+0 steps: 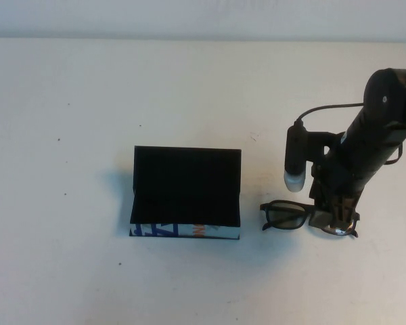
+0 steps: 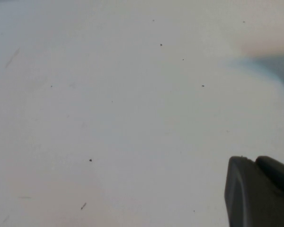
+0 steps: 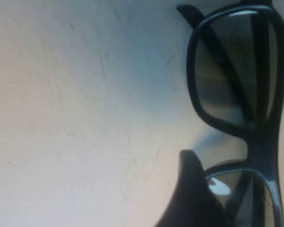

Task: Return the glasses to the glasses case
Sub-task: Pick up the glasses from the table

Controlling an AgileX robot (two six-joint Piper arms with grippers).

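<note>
The glasses (image 1: pixel 287 216) lie near the table's (image 1: pixel 68 101) right front edge, beside the open case (image 1: pixel 186 194). The right gripper (image 1: pixel 340 220) straddles their right lens, grip uncertain. The left gripper (image 2: pixel 260 191) hovers over bare table.

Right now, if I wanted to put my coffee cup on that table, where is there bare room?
The table is bare left of the glasses case, along the far edge behind it, and across the near strip in front. It is crowded on the right, where the right tool sits over the glasses beside the case. The left tool shows only in its own wrist view, over bare tabletop.
</note>
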